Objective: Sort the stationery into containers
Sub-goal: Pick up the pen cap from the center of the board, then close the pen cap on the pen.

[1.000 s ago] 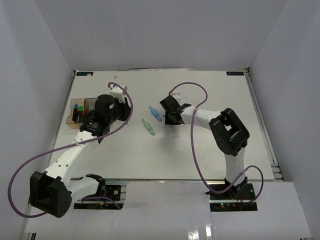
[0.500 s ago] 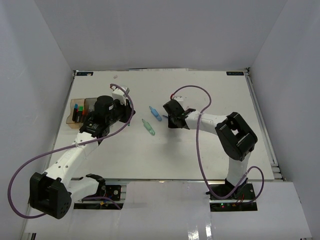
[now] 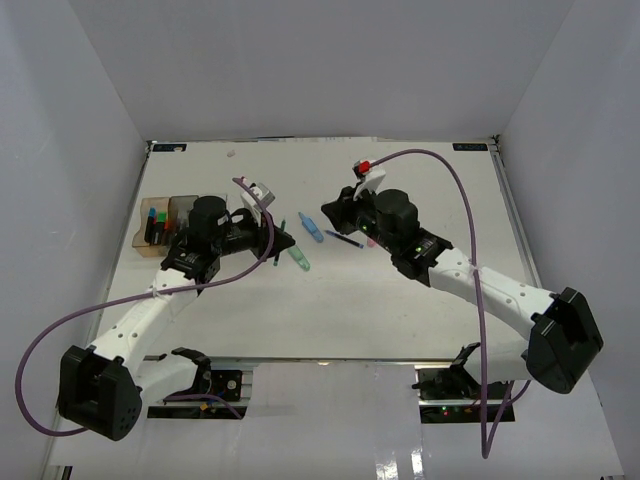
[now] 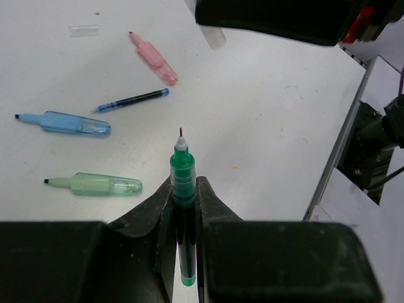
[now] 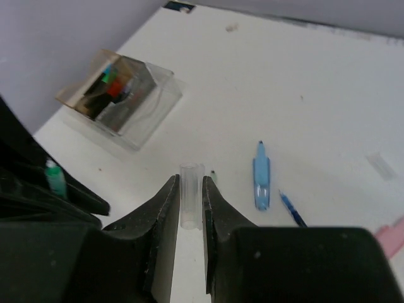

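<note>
My left gripper [image 4: 184,184] is shut on a thin green pen [image 4: 183,165], bare tip pointing forward; it hovers right of the containers [image 3: 165,221]. My right gripper [image 5: 190,184] is shut on a short clear cap [image 5: 190,197] and faces the left gripper [image 3: 281,243] from the right gripper's [image 3: 331,212] spot mid-table. On the table between them lie a blue tapered piece [image 3: 311,228], a green tapered piece [image 3: 298,258] and a thin blue pen [image 3: 345,239]. A pink tapered piece [image 4: 153,58] lies farther off. Coloured highlighters stand in the amber box [image 5: 101,88].
Another clear cap [image 4: 83,29] lies loose on the table beyond the pink piece. The containers [image 5: 136,104] sit near the table's left edge, by the white side wall. Purple cables loop over both arms.
The right gripper closed on the clear cap and lifted as its arm swung round. The left gripper carried the green pen away from the containers toward the table's middle.
</note>
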`<act>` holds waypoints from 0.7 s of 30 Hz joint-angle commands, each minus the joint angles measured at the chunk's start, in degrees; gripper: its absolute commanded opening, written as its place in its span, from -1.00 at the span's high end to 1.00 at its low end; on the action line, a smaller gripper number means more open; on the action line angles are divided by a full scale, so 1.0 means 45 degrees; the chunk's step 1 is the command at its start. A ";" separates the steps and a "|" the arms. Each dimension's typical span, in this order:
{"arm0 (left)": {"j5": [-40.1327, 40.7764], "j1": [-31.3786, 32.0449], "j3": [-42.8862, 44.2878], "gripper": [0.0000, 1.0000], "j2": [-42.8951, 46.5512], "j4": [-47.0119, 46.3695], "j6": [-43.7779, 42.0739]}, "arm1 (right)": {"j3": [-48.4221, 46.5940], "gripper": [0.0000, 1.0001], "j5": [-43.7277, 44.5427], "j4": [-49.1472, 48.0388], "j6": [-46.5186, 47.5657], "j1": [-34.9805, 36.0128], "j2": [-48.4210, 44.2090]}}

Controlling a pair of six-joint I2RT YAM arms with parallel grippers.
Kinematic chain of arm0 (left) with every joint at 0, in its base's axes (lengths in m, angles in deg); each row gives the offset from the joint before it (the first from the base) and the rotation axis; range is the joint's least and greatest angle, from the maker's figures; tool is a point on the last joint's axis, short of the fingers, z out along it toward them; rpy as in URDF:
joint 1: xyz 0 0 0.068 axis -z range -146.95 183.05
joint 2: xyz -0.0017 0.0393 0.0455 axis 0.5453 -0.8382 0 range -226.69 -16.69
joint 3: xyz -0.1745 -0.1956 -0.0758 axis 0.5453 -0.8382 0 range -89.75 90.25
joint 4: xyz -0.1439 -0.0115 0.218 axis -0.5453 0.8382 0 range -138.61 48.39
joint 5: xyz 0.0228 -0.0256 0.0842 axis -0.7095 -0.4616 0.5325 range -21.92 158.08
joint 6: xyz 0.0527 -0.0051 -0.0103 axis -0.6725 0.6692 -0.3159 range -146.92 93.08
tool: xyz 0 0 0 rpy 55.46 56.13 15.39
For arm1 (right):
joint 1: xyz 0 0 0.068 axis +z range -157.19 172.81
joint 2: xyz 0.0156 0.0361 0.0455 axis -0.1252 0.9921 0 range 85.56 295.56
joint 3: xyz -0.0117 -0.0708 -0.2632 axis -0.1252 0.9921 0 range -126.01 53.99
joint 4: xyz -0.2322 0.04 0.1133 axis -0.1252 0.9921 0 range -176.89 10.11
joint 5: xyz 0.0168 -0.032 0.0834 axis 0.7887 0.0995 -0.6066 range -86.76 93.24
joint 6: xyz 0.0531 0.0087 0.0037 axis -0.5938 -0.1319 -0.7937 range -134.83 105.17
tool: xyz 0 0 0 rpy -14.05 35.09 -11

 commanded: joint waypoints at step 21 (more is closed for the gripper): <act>-0.3201 -0.0012 -0.0901 0.60 0.0535 -0.3016 0.1174 | -0.0161 0.73 -0.5608 -0.8263 -0.1082 0.0525 0.0664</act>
